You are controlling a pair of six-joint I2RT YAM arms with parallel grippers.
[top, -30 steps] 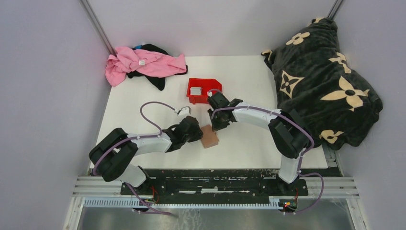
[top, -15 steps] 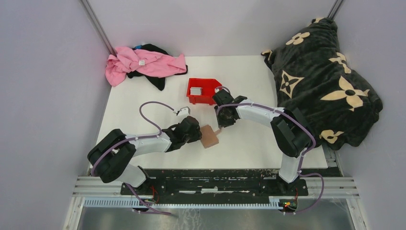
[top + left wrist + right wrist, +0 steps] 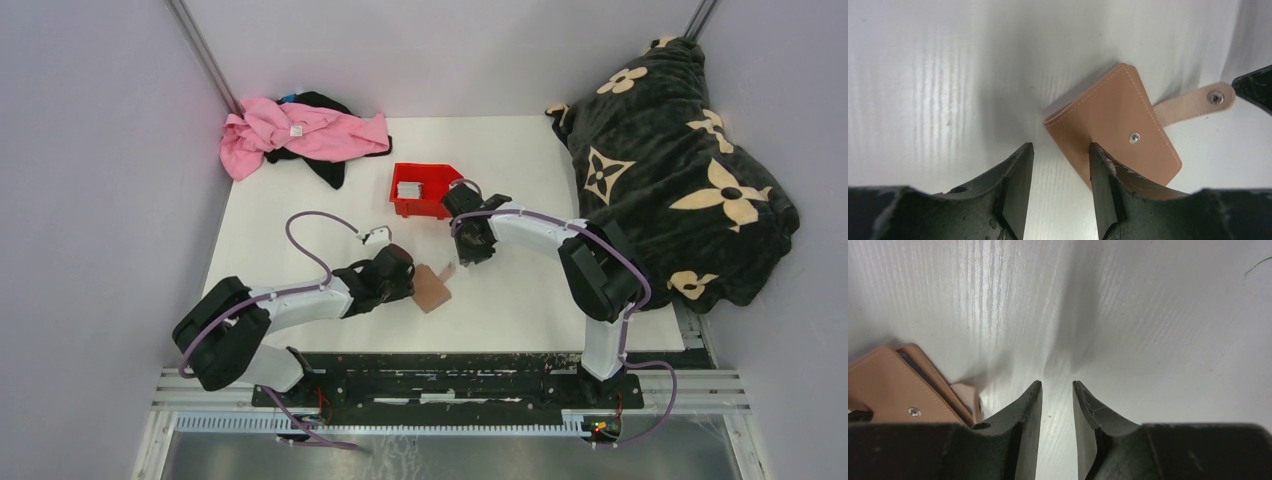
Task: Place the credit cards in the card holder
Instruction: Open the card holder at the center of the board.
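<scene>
Toward the near edge of the bench (image 3: 300, 240), about mid-width: the left gripper (image 3: 1060, 150) is low over the surface, jaws spread, bare bench showing between them. Nothing is pinched. Its right-hand finger overlaps the near corner of the card holder (image 3: 1113, 125) in the wrist view; I cannot tell whether it touches.

The card holder lies flat on the bench just beyond the left jaws. It is folded over, with its snap tab (image 3: 1198, 102) undone and trailing out toward the right arm. In the right wrist view a dark bluish edge shows inside the fold; I cannot tell whether it is a card or the lining.

Just past the holder, the right gripper (image 3: 1057, 385) points down at the bench. Its jaws stand a narrow gap apart with nothing between them. One fingertip sits right by the end of the tab, not gripping it.

Farther back, mid-bench: the red bin (image 3: 440, 172) holds a small stack of grey credit cards (image 3: 408, 189). Neither arm is at the bin.

Far-left corner: pink cloth (image 3: 300, 128) over something dark. Far-right corner and right edge: dark flower-print blanket (image 3: 680, 150).

Progress, as a judgement: early or mid-task. The holder is unsnapped but not laid open, and no card is in transit. What remains is to open the holder, fetch the cards from the bin and slot them in.
</scene>
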